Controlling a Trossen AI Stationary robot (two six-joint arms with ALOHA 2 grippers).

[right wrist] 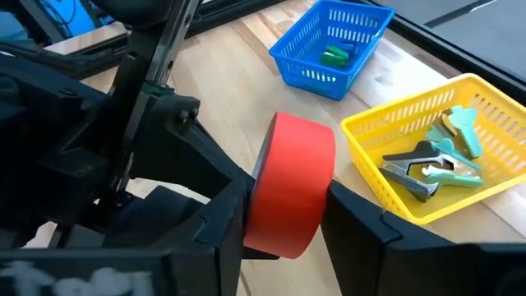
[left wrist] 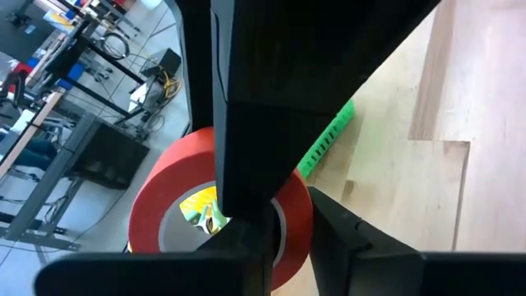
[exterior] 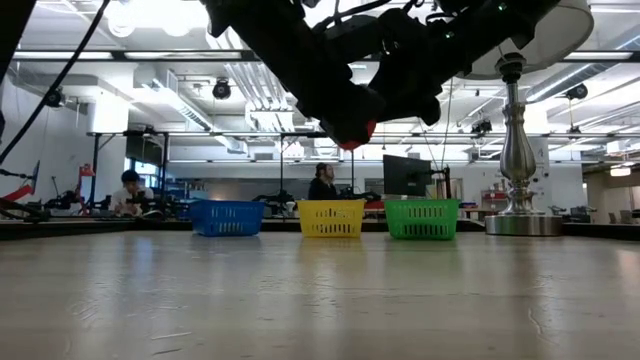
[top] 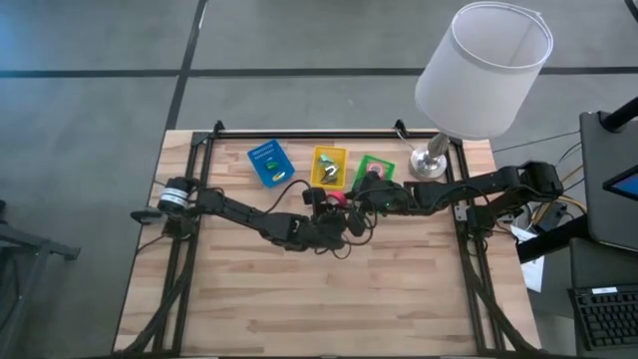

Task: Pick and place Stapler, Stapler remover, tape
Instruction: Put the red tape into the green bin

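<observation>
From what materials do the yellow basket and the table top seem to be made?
The yellow basket looks like moulded plastic: bright uniform colour, a thin lattice wall and a slight gloss. The table top looks like pale wood in joined planks, with visible grain and seams; its finish seems smooth and faintly shiny.

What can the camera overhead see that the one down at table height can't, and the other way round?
Only overhead: what lies in the yellow basket. Only at table height: the red tape roll hangs well above the tabletop, and people sit in the room behind. Both show the blue basket, green basket and the lamp.
</observation>
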